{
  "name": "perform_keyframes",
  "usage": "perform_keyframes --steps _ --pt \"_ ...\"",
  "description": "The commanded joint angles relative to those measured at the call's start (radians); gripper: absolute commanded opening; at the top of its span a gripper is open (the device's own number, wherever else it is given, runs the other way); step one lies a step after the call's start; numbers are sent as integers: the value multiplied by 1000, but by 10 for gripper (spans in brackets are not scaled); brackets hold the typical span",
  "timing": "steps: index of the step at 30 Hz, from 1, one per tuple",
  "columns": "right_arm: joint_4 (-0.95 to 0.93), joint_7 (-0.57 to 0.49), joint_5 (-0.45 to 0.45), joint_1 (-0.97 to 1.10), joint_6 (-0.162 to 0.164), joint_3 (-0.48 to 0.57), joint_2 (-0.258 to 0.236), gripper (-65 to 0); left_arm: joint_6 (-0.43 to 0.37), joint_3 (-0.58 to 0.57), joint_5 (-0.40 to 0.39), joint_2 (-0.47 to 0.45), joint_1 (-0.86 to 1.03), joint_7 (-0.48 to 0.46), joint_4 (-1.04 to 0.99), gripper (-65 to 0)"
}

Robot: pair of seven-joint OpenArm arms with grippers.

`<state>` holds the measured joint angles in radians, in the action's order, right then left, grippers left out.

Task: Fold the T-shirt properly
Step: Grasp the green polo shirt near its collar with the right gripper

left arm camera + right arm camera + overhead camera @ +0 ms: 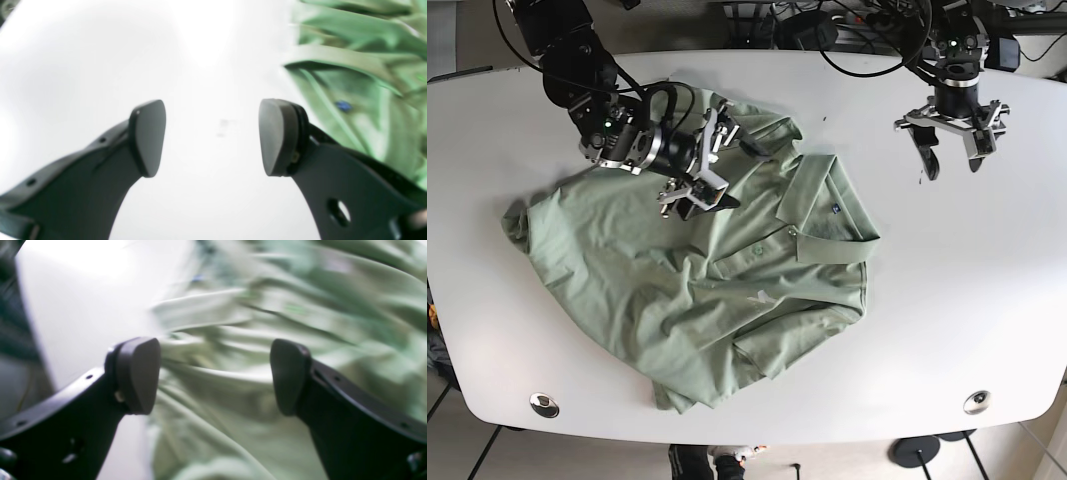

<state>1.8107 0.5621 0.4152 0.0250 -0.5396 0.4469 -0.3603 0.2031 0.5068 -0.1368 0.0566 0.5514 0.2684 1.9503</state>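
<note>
A light green polo T-shirt [677, 280] lies rumpled on the white table [987, 300], collar toward the back right. My right gripper [722, 165] is open just above the shirt's upper part near the collar; in the right wrist view [215, 375] blurred green folds [233, 400] fill the gap between the jaws. My left gripper [951, 165] is open and empty over bare table, apart from the shirt to its right. In the left wrist view [211, 136] the shirt [360, 83], with a small blue label [343, 106], lies beyond the right finger.
Two metal discs [544, 404] [976, 402] sit in the table near its front edge. Cables [857, 30] lie along the back edge. Bare table surrounds the shirt on the right and front.
</note>
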Motion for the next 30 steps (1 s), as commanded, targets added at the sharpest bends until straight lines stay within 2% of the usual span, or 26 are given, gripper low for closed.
perform_keyframes --steps 1,3,4,7,10,12,13,14,18,20,24,26,28,30 --pt "-22 -24 14 -52 3 68 -3 -157 -1 49 -8 -7 5 -27 18 -246" --pt "-85 -24 14 -110 5 197 2 -157 11 99 -8 -7 5 -27 19 -246" --pt "-121 -24 14 -144 5 263 4 -157 52 125 -8 -7 5 -27 19 -246" --pt "-197 -24 14 -204 6 344 34 -157 109 154 -8 -4 5 -27 19 -246" --pt "-269 -30 12 -222 6 347 71 -159 117 155 -8 -2 5 -27 19 -246" --pt "-277 -32 -17 -236 8 347 79 -160 117 155 -8 -2 5 -27 19 -246" --pt "-277 -32 -54 -234 8 347 85 -160 117 155 -8 -2 6 -27 19 -246" --pt "-277 -32 -129 -231 9 346 113 -160 117 155 -8 -2 6 -27 19 -246" --pt "-280 -34 -391 -170 8 346 168 -160 117 151 -8 -2 6 -27 19 -246" --pt "-280 -34 -456 -147 8 346 178 -160 117 149 -8 -2 6 -27 19 -247" --pt "-308 -75 -456 -130 8 332 178 -162 117 149 -8 -2 6 -27 18 -247" --pt "-351 -115 -456 -118 6 270 189 -166 117 149 -8 -2 6 -27 18 -247" --pt "-386 -165 -457 -96 -1 214 197 -224 117 149 -8 -2 6 -27 18 -247" --pt "-406 -204 -457 -92 -3 174 197 -336 117 149 -8 -2 6 -27 18 -247"
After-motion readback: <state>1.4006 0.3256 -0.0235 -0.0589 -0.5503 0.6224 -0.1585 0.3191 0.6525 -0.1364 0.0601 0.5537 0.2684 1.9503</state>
